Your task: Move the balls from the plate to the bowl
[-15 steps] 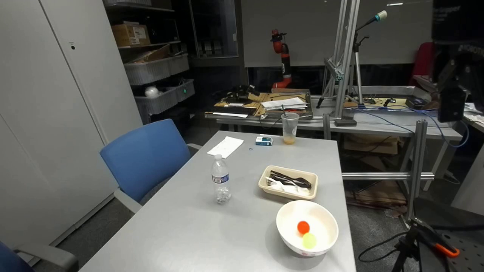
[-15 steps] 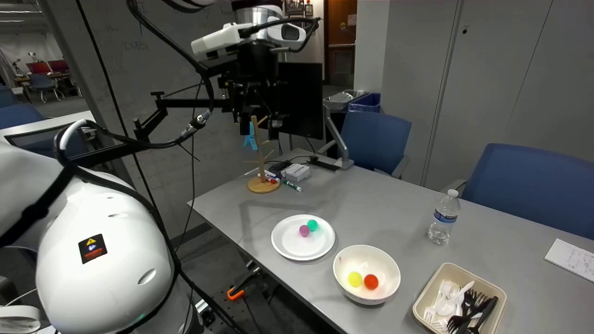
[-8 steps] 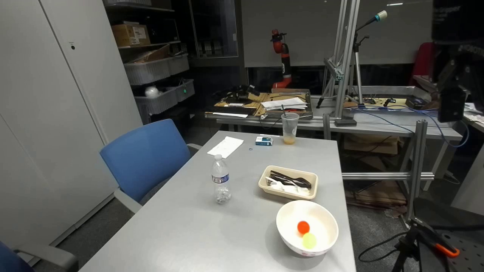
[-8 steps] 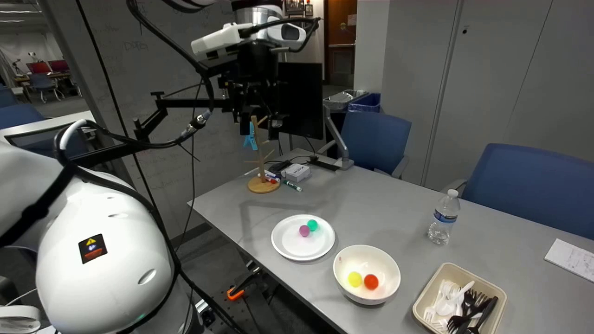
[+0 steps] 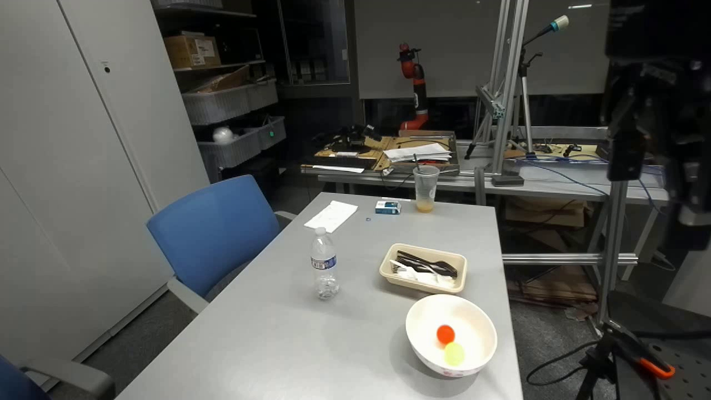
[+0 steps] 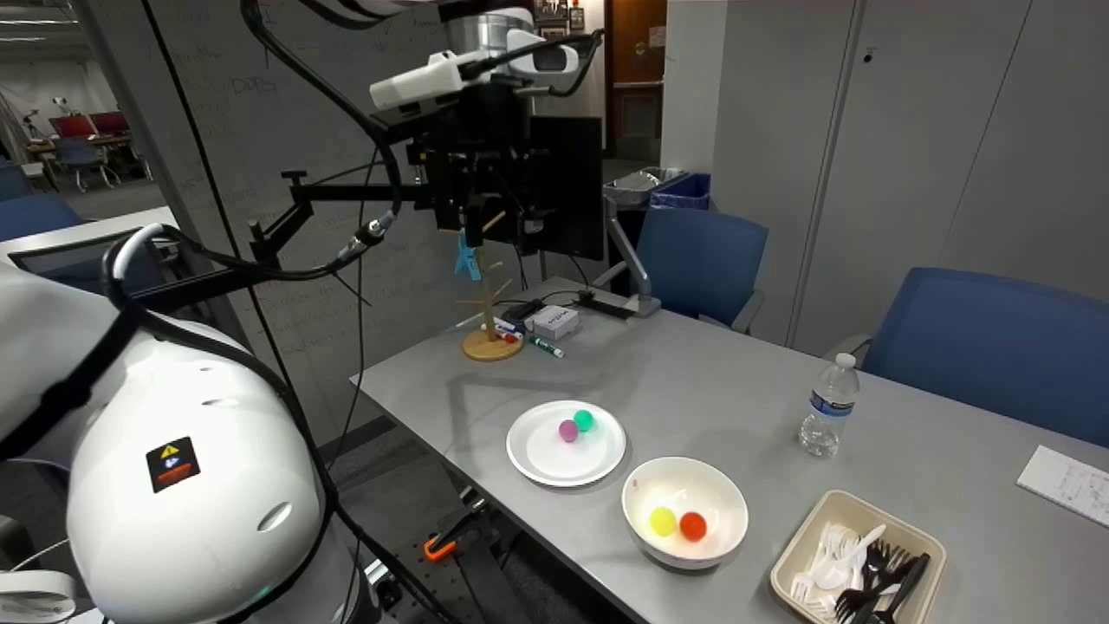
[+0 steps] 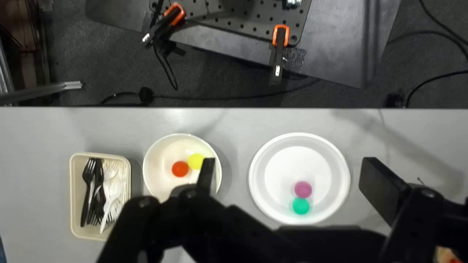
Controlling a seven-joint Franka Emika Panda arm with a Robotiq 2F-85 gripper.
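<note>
The plate is a round white plate [image 6: 537, 468] on the table, holding a purple ball [image 6: 568, 431] and a green ball [image 6: 583, 421] that sit side by side. The white bowl [image 6: 645, 485] stands beside it, with a yellow ball [image 6: 663, 521] and an orange-red ball [image 6: 692, 526] inside. In the wrist view the purple ball [image 7: 303, 189] and green ball [image 7: 301, 206] appear between the wide-apart fingers of my gripper [image 7: 290, 171], which is open and empty. One finger partly covers the bowl [image 7: 157, 149]. In an exterior view my gripper [image 6: 501, 232] hangs well above the table, behind the plate.
A beige tray of plastic cutlery [image 6: 784, 563] lies beyond the bowl. A water bottle [image 6: 829, 407] stands upright on the table. A wooden peg stand [image 6: 490, 345], markers and a white box [image 6: 554, 323] are at the far end. The table edge [image 7: 234, 108] runs close by the bowl and plate.
My gripper has shifted slightly, further into view from the right in an exterior view and a little to the right in the other exterior picture. The balls, plate and bowl have not moved.
</note>
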